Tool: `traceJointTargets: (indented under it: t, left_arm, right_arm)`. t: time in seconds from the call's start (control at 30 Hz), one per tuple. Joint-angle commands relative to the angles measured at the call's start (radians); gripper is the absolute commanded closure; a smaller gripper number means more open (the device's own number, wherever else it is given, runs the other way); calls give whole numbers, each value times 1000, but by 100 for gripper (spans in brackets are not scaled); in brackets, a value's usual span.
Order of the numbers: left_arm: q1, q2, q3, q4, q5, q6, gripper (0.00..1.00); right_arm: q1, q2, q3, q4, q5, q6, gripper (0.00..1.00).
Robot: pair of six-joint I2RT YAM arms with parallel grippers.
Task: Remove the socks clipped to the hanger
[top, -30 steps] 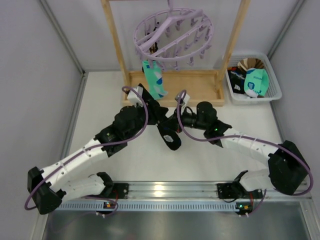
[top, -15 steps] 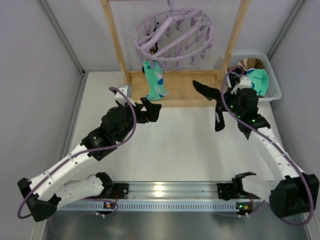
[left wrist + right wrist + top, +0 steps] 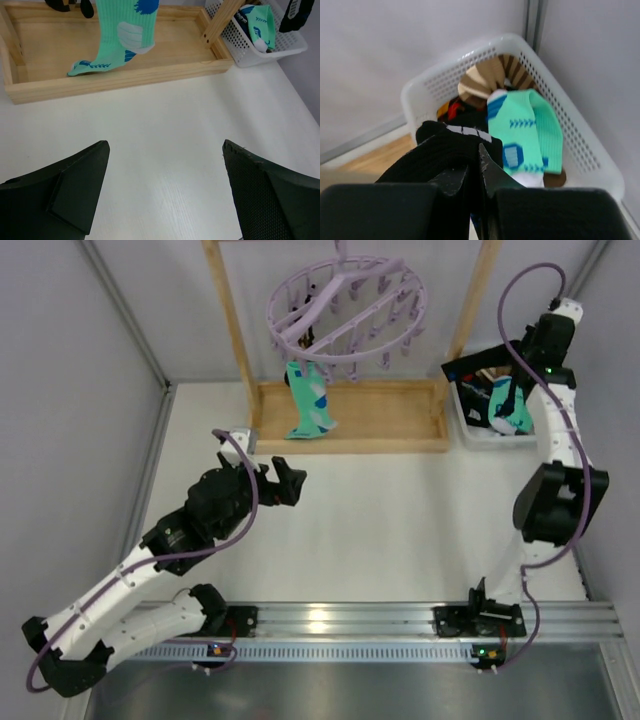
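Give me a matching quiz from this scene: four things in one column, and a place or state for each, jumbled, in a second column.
Column one:
1. left pincer
2. right pincer
3. hanging mint sock
4. basket

Column two:
A. shut on a black sock
B. dangles from the hanger
C. open and empty, over the table
D. white, in the far right corner

Pairs: 1-C, 2-A, 3-B, 4-D
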Motion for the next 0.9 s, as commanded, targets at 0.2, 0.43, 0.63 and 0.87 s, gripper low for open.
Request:
traceJointTargets:
  t: [0.2, 0.43, 0.63, 0.87]
  left_arm:
    - [6, -43, 27, -43, -28, 65, 2]
    - [9, -19, 0, -40, -27, 29, 2]
    - [12, 2, -5, -40, -16, 7, 1]
    - [13, 20, -31, -38, -11, -4, 2]
  right_arm:
    - [-63, 326, 340, -150, -18, -79, 66]
    - [-83, 368, 423, -215, -111, -4, 47]
    - [-57, 302, 302, -258, -187, 33, 39]
    - [46, -87, -210, -63, -123, 79, 33]
